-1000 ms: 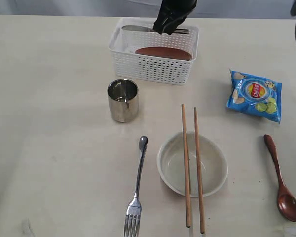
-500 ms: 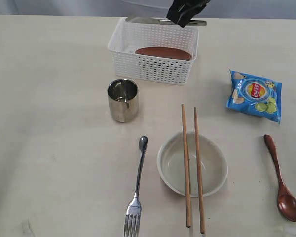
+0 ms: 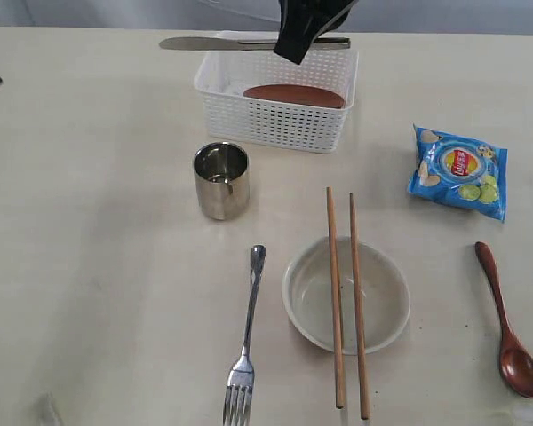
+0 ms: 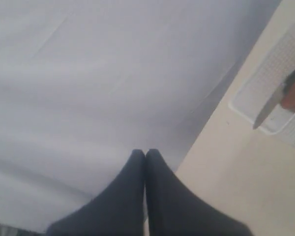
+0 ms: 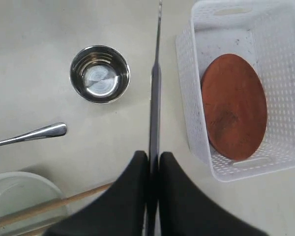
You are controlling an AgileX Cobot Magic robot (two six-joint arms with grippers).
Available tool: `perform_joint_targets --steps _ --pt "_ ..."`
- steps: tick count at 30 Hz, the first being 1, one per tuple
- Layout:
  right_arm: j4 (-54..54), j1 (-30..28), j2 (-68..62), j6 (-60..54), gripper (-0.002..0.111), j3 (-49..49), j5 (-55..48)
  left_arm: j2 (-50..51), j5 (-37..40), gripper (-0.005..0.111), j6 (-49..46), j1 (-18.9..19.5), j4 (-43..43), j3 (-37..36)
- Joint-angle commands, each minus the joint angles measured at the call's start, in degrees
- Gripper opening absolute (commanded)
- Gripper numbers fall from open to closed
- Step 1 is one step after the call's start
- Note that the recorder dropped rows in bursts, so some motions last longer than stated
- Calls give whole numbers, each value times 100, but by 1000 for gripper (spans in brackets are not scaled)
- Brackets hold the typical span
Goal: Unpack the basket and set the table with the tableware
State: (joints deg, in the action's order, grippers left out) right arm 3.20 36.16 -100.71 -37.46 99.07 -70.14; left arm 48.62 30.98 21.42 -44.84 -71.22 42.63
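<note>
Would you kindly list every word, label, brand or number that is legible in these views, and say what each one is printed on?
"Lay's": on the round red-and-yellow logo of the blue chips bag; small and blurred, so read with some doubt.
Other print on that bag: too small to read.
Basket, steel cup, knife: no visible text or markings.

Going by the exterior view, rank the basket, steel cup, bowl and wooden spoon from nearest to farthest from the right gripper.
From the right gripper, which holds the knife:
1. basket, just beneath it, at the back.
2. steel cup, left of centre.
3. bowl, front centre.
4. wooden spoon, front right.
</note>
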Motion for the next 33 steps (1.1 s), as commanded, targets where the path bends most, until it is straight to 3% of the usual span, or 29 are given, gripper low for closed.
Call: perform_joint_targets --steps 1,3,5,8,12,17,21,25,28,33 --pt "-52 9 77 -123 0 -5 17 413 -728 0 -1573 1678 1906 558" --pt "-52 9 77 -123 0 -5 17 716 -876 0 -2045 2191 2468 752" --pt "-52 9 77 -136 0 -5 17 1056 -815 0 -2713 2425 2883 955" --pt "-52 9 77 -136 0 -5 17 1445 -544 0 -3990 2370 3958 1261" --pt "-24 9 77 -219 0 -5 17 1702 -14 0 -6883 2126 6431 1570" --pt "-24 9 67 -234 0 -5 17 1738 568 2 -9326 1872 8177 1676" --pt "44 9 67 -244 0 -5 17 1847 525 21 -10108 1630 8689 1676" --pt "106 9 67 -332 0 -5 17 2122 525 43 -10255 1495 8755 1676" --pt "118 9 67 -347 0 -5 17 2323 334 43 -10301 1408 8795 1676" --pt "128 9 67 -471 0 -5 17 2830 -653 44 -10541 1184 8836 1676"
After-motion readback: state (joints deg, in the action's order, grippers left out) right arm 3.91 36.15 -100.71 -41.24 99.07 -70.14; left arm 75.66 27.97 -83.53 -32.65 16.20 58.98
